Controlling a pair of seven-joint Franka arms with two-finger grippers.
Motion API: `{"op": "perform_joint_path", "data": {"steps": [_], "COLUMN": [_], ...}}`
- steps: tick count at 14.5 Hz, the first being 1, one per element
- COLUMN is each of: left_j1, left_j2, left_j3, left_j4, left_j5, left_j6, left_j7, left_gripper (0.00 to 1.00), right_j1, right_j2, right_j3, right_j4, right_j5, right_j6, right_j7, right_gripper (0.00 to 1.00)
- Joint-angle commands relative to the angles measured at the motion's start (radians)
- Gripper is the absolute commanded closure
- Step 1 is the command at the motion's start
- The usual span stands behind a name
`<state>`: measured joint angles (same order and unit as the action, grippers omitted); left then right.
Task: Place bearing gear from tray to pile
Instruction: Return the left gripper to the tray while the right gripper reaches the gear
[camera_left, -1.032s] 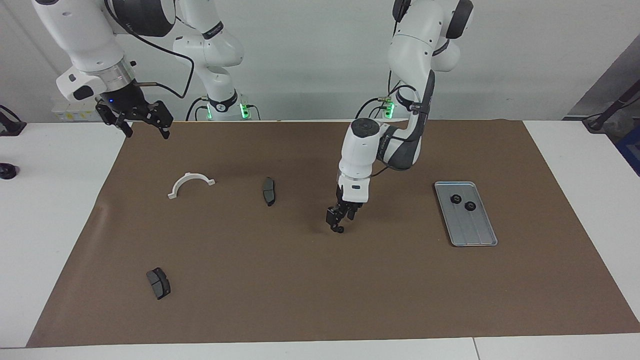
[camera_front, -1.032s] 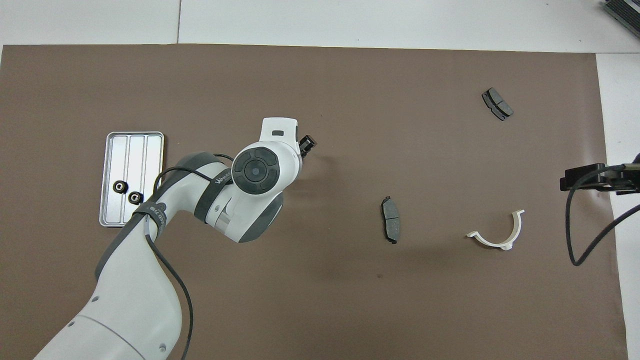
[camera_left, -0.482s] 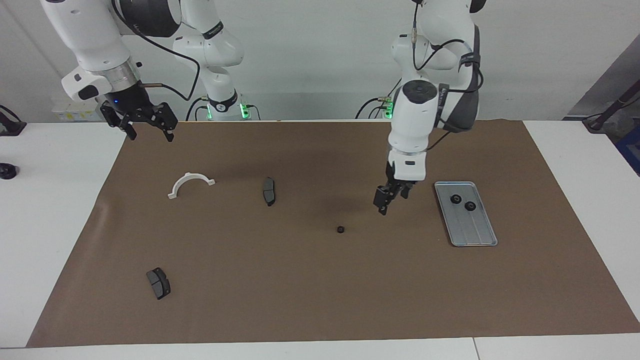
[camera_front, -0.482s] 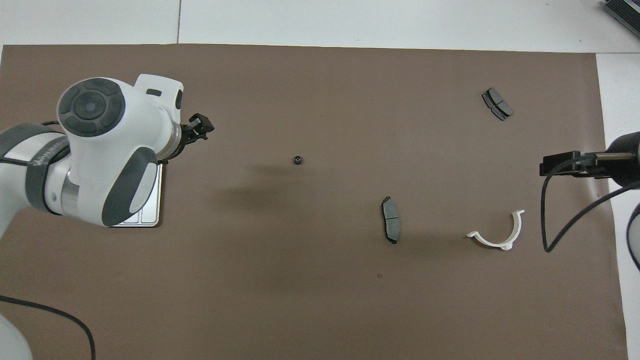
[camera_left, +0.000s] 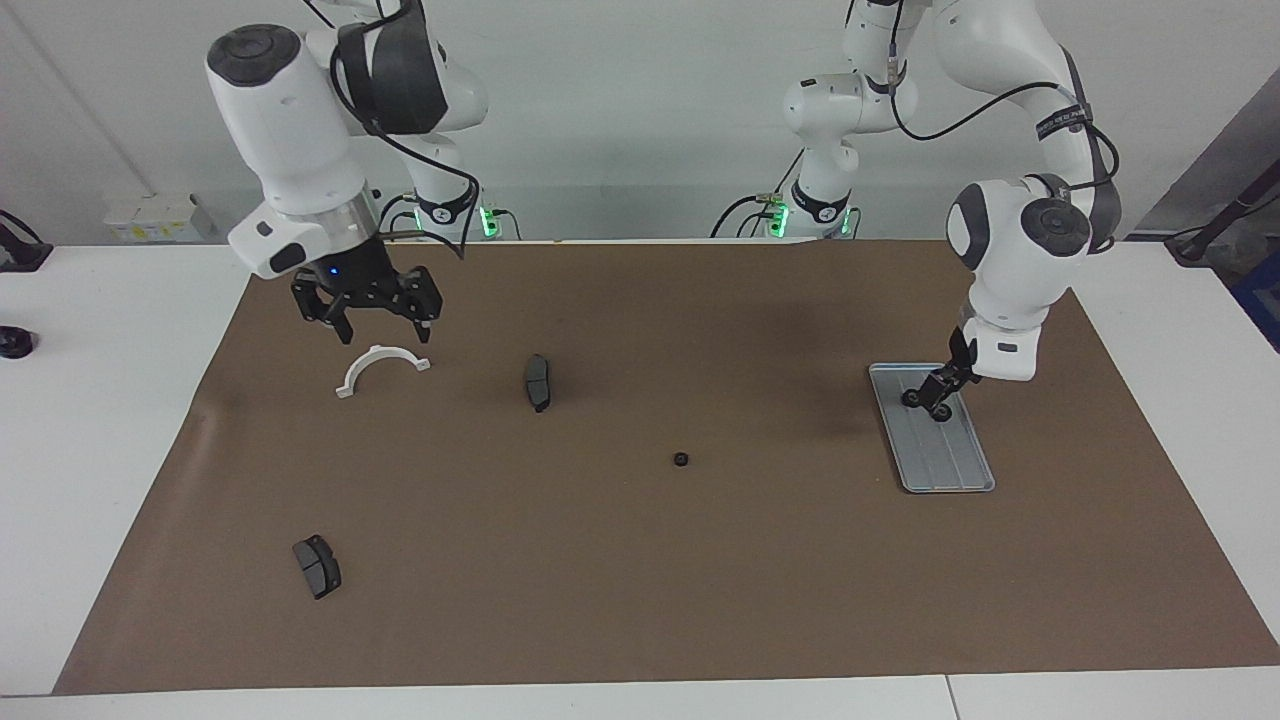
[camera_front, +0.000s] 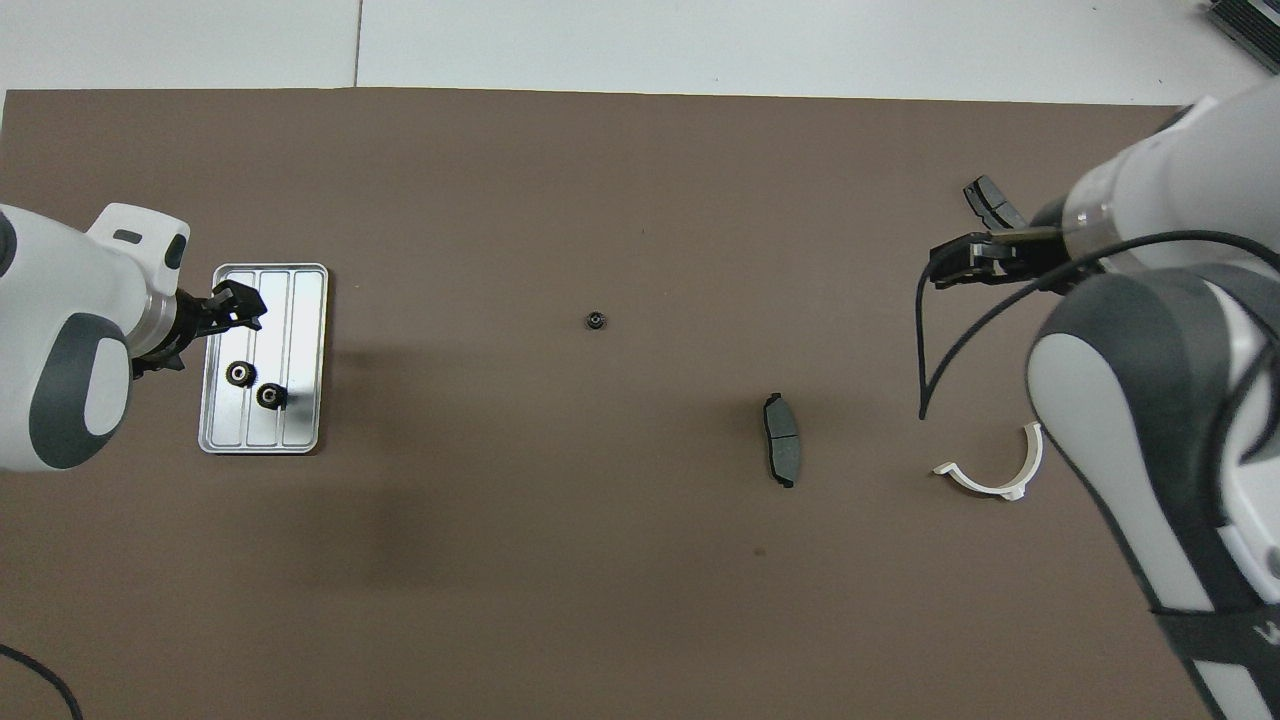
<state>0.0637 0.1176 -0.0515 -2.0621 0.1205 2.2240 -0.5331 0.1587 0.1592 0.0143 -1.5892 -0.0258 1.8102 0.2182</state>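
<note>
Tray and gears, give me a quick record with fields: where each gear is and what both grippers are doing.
tray: toward the left arm's end of the mat
gears on tray: two
gear on mat: one, alone near mid-table
left gripper: low over the tray, at its gears
right gripper: open, above the right arm's end of the mat

Two gears lie in the tray; a third on the mat.
</note>
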Motion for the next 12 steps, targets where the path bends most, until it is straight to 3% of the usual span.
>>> {"op": "perform_joint_path", "data": {"steps": [1, 2, 5, 9, 12], "left_j1": [0.06, 0.067, 0.059, 0.056, 0.062], "left_j2": [-0.068, -0.062, -0.023, 0.017, 0.04], "left_j3": [-0.011, -0.011, -0.011, -0.011, -0.011], "left_j4": [-0.157, -0.177, -0.181, -0.197, -0.197], "left_j5": [0.001, 0.001, 0.001, 0.001, 0.001], "left_j6": [0.135, 0.178, 0.243, 0.31, 0.353], "left_j7": [0.018, 0.009, -0.024, -0.034, -0.024], "left_gripper": [0.22, 0.28, 0.29, 0.3, 0.3], "right_j1": [0.063, 0.086, 0.163, 0.313, 0.35], "right_j2": [0.215, 0.258, 0.356, 0.482, 0.5], "right_j3": [0.0, 0.0, -0.002, -0.007, 0.0], "right_j4": [0.188, 0.218, 0.282, 0.288, 0.282], "right_j5": [-0.04, -0.051, -0.059, -0.124, -0.201], "right_j6": [0.046, 0.081, 0.187, 0.357, 0.408], "right_j7": [0.117, 0.147, 0.231, 0.461, 0.569], "right_gripper": [0.0, 0.0, 0.01, 0.02, 0.01]}}
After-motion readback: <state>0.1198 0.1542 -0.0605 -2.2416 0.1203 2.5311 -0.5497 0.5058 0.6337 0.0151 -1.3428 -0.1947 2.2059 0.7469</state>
